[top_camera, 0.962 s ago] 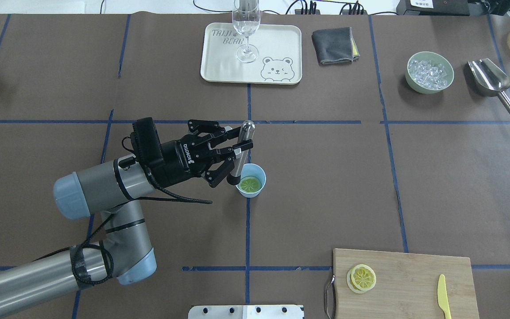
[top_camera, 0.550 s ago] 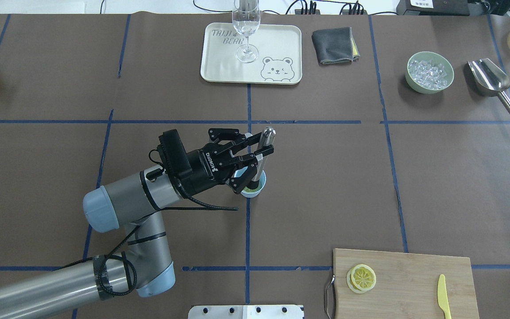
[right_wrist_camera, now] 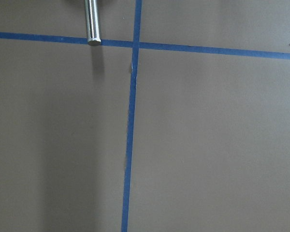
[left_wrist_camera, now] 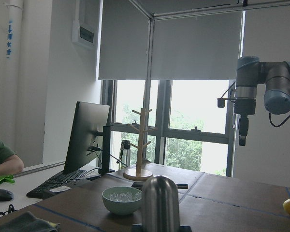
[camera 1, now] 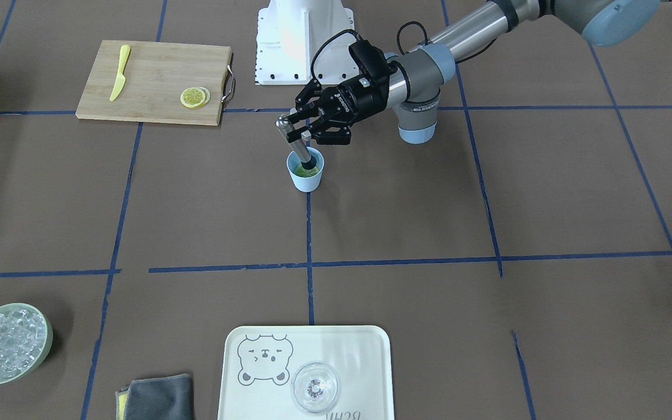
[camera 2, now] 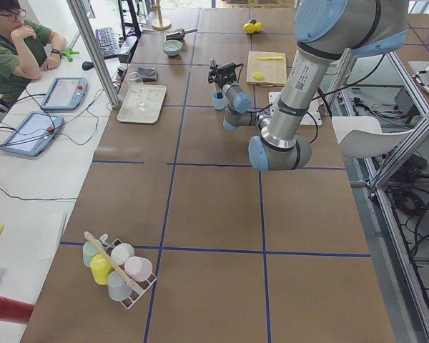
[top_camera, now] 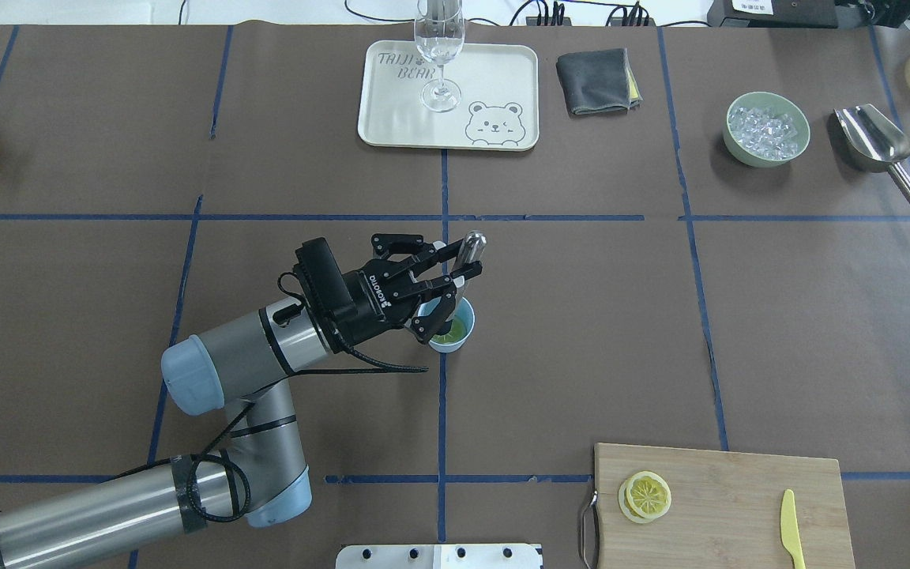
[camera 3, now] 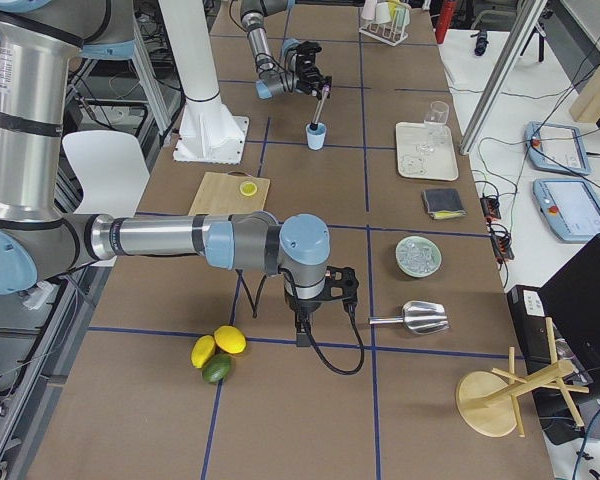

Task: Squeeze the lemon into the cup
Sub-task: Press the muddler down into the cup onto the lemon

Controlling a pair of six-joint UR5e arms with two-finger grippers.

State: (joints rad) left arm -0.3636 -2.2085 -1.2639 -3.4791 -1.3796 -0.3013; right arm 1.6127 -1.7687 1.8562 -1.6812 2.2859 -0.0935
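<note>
The small light-blue cup (top_camera: 464, 329) stands at the table's middle, also in the front view (camera 1: 305, 179). A lemon slice (top_camera: 455, 335) lies flat in its bottom (camera 1: 308, 171). My left gripper (top_camera: 455, 273) is shut on a steel muddler (top_camera: 468, 251), tilted, with its black lower end inside the cup on the slice (camera 1: 291, 137). The muddler's rounded top fills the bottom of the left wrist view (left_wrist_camera: 160, 205). My right gripper (camera 3: 302, 330) shows only in the right side view, pointing down near the scoop; it is open.
A bamboo board (top_camera: 739, 482) at front right carries two more lemon slices (top_camera: 646, 495) and a yellow knife (top_camera: 791, 528). A bear tray (top_camera: 502, 87) with a clear glass (top_camera: 439, 47), a grey cloth (top_camera: 597, 79), an ice bowl (top_camera: 767, 129) and a steel scoop (top_camera: 874, 142) line the far side.
My left gripper moved right with the muddler. The muddler's lower end went from beside the cup's left rim into the cup, then sank a little onto the slice.
</note>
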